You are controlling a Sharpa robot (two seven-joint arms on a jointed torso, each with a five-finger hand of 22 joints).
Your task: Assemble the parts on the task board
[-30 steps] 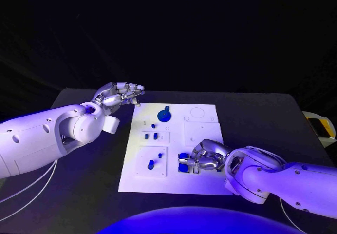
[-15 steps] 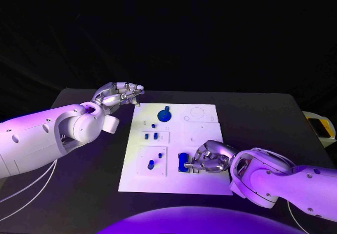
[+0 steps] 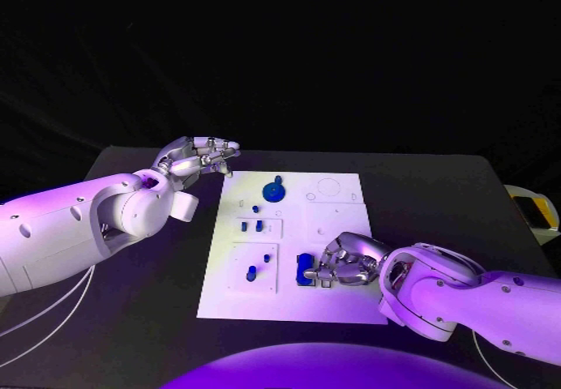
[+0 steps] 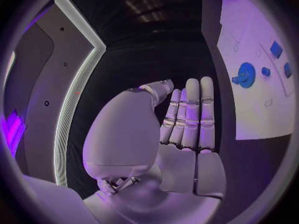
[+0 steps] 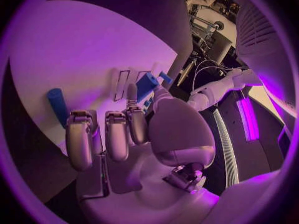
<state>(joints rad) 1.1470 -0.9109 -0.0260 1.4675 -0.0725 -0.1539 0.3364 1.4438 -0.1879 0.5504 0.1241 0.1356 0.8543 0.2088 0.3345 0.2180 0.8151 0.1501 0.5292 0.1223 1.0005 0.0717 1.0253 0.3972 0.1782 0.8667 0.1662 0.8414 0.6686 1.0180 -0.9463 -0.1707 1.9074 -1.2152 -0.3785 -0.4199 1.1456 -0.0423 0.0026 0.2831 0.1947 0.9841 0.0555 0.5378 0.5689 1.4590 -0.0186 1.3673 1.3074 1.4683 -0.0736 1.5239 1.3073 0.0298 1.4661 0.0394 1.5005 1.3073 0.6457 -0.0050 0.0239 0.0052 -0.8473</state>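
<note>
Right silver many-fingered hand (image 3: 346,261) low over near right quarter of white rectangular task board (image 3: 339,212), thumb tip on a blue block-shaped part (image 3: 306,268) at the recess there, fingers curled beside it. Right wrist view: thumb pressed against an upright blue block (image 5: 147,84); other fingers bent short of the board; a separate blue cylindrical peg (image 5: 57,105) lying apart on the white surface. Judged as pressing the block with the thumb, not holding it, seating step in hand; whether block is fully down in its recess cannot be told, contact line hidden by fingers. Left silver many-fingered hand (image 3: 201,156) off the board, just beyond its far left corner, above the black table (image 3: 140,316). Left wrist view: fingers (image 4: 190,115) straight and side by side, thumb folded across, nothing in the palm; judged empty and idle, narrow spread. Elsewhere on board: round blue disc part with a small knob (image 3: 274,191) near far edge, two small blue upright pieces (image 3: 250,227) in the middle left panel, two small blue oval pieces (image 3: 257,268) in the near left panel. Far right outlines on board unfilled. Assembly judged partly done. Next move calls for straight downward press on the block, then release without tilting it; risk of block cocking in recess if thumb drags on withdrawal. Left hand free to steady the board edge if it shifts.
</note>
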